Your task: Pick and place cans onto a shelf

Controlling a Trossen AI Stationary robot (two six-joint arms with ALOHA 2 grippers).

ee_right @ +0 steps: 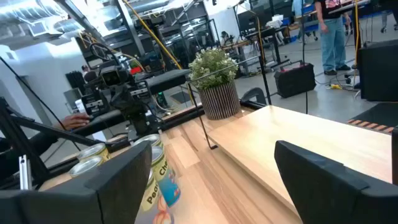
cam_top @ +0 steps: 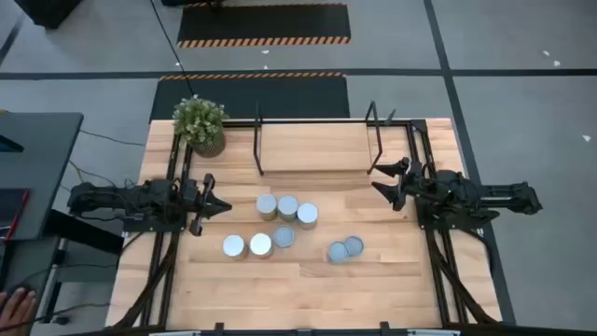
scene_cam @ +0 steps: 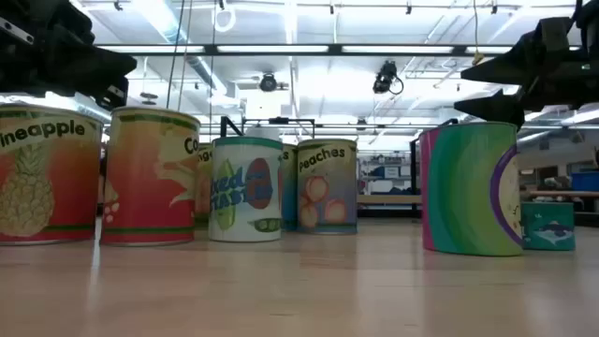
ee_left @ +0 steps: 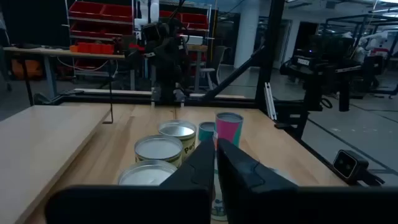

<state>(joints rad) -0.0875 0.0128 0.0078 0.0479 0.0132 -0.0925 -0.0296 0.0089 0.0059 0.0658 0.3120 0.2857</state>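
Eight cans stand upright on their bases on the wooden table. Three are in a row, three nearer the front, and two to the right. The shelf, a light board between black end frames, stands at the far edge with nothing on it. My left gripper is shut and empty, left of the cans, which show ahead of it in the left wrist view. My right gripper is open and empty, by the shelf's right end frame. Its fingers stand wide apart in the right wrist view.
A potted green plant stands at the far left corner beside the shelf. The bare table front lies below the cans. A person's hand shows off the table at the near left. A person stands far off in the room.
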